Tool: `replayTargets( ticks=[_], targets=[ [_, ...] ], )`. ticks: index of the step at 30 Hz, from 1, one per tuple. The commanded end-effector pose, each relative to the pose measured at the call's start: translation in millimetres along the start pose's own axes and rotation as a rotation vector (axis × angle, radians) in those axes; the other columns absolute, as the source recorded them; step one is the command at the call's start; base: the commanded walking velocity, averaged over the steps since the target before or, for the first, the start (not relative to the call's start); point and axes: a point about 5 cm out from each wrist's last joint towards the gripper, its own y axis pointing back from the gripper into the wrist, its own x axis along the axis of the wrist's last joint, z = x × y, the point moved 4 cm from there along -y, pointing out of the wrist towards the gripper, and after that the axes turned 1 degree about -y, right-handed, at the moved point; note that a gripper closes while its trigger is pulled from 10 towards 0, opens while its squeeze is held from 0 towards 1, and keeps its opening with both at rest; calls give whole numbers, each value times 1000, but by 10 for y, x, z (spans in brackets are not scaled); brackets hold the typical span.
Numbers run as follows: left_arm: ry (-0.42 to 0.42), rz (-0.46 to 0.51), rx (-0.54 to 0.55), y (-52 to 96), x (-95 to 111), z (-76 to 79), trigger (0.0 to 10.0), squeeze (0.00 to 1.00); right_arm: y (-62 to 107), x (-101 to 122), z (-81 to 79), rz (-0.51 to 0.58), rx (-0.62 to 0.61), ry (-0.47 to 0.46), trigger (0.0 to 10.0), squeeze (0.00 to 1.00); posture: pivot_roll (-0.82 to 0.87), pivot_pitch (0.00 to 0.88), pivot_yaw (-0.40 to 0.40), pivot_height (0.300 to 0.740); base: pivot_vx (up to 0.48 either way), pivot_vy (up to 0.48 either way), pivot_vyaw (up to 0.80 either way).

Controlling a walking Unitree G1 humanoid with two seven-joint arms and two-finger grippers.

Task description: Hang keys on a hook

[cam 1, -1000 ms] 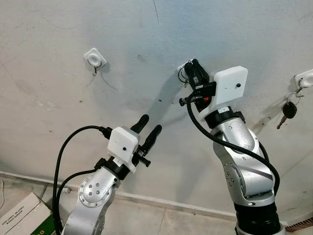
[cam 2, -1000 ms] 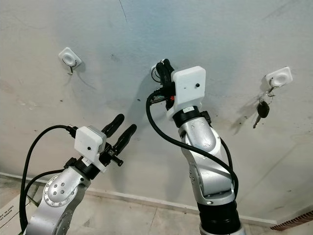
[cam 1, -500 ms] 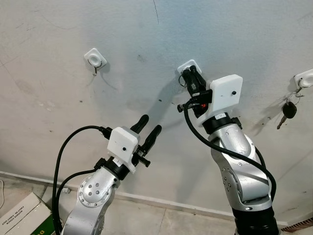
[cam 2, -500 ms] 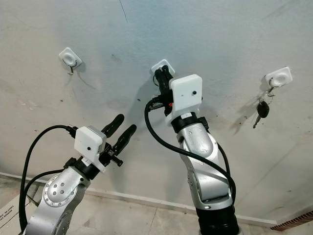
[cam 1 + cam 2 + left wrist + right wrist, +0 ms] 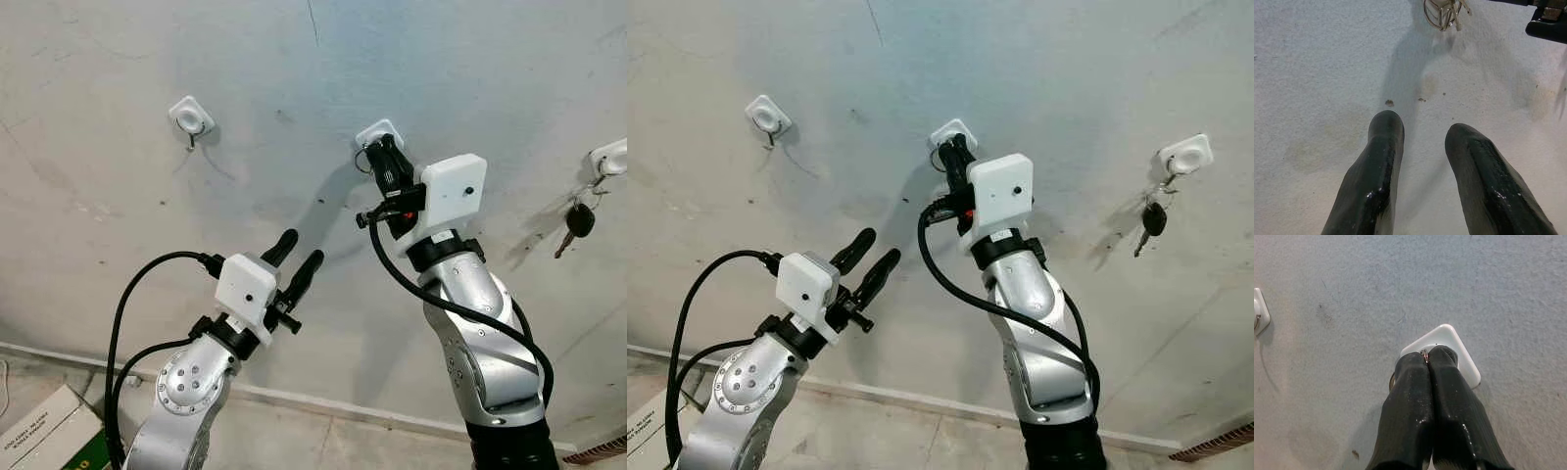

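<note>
My right gripper (image 5: 385,144) is raised against the wall, its tips on the white middle hook plate (image 5: 377,129). Its fingers (image 5: 1410,396) are pressed together, shut on a metal key ring (image 5: 1442,12) that hangs just below the plate with small keys on it. In the right wrist view the ring's edge glints between the fingertips, over the plate (image 5: 1459,345). My left gripper (image 5: 302,248) stands open lower down and to the left, pointing at the bare wall, holding nothing.
On the wall to the left is a white hook (image 5: 190,116) with nothing on it. At the far right, another hook (image 5: 609,157) carries a black car key (image 5: 578,220). A cardboard box (image 5: 44,431) sits on the floor at lower left.
My right gripper has slid a little left and down, uncovering more of the middle hook plate, with the ring still pinched. The left arm has stayed still.
</note>
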Motion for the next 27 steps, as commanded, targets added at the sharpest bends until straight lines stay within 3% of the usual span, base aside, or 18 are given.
replayTargets(
  ticks=[1,18,27],
  targets=[
    [-9,-4,2,4,-9,-7,10000,0,49,-131,-40,-62,20,-6,10000,0,-38,73,5,740,0,0,0],
    [-9,-5,1,-4,-10,3,10000,0,175,-312,-229,-144,146,-56,10000,0,-39,74,5,740,0,0,0],
    [-9,-7,1,-4,-11,1,10000,0,203,-364,-234,-165,154,-55,10000,0,-38,76,5,740,0,0,0]
  ],
)
